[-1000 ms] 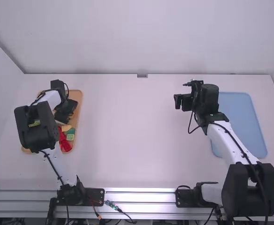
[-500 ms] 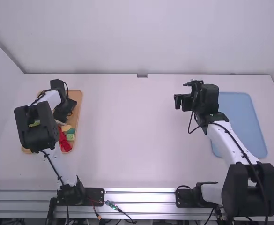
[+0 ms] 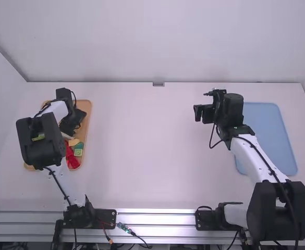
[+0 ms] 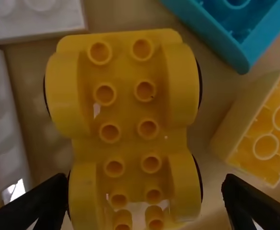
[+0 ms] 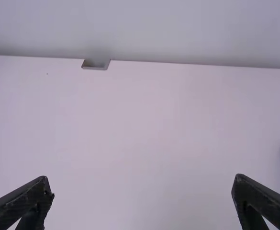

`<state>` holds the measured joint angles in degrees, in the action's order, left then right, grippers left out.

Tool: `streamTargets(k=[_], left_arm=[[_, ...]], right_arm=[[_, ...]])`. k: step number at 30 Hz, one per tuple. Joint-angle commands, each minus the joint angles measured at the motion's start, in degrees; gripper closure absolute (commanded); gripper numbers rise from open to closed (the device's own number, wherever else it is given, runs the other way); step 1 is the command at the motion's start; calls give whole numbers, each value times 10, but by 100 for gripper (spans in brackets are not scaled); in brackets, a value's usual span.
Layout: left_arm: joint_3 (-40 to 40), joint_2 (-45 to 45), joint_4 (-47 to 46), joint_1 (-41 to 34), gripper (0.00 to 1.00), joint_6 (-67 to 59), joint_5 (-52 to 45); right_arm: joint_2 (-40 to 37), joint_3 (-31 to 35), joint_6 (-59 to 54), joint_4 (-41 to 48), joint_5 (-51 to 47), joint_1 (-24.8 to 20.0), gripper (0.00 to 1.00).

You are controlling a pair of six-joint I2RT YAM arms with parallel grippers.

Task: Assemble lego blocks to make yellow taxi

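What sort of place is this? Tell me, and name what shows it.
Probably a robotics lab or test station: two robot arms, left arm and right arm, stand on a metal rail beside a white table, with toy bricks in an orange tray.

A white table carries a tan tray and blue tray.

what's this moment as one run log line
left gripper: open, over yellow car base in orange-brown tray | right gripper: open, over white table | held: nothing | base: not yet lifted
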<state>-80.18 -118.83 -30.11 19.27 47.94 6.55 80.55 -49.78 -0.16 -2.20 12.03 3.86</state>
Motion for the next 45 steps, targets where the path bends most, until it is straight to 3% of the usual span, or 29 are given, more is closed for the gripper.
streamTargets(k=[1,5,10,12,15,18,22,27,29,32,33,34,37,45], left_arm=[[9,-14,-9,0,18,-9,12],[21,-14,4,3,21,-9,15],[45,-14,32,0,15,-9,14],[49,-14,39,3,17,-9,17],[49,-14,47,0,29,-14,17],[49,-14,52,0,32,-13,17],[49,-14,52,0,48,-11,21],[49,-13,54,0,55,-11,21],[49,-6,52,0,64,-11,22],[47,8,51,-2,66,-9,29],[44,16,48,-3,71,-9,36],[38,27,40,-5,82,-9,41],[28,59,22,-11,98,-16,49],[20,156,15,-88,98,-132,49]], right_arm=[[3,-9,1,1,0,0,1],[3,-9,1,1,0,0,1],[3,-9,1,1,0,0,1],[3,-9,1,1,0,0,1],[3,-9,1,1,0,0,1],[3,-9,1,1,0,0,1],[3,-9,1,1,0,0,1],[3,-9,-1,1,0,0,1],[3,-9,-1,0,0,0,1],[3,-9,-1,0,0,0,1],[3,-9,-1,0,0,0,1],[3,-9,-1,0,0,0,1],[3,-9,-1,-1,0,-1,1],[3,-9,-1,-1,0,0,1]])
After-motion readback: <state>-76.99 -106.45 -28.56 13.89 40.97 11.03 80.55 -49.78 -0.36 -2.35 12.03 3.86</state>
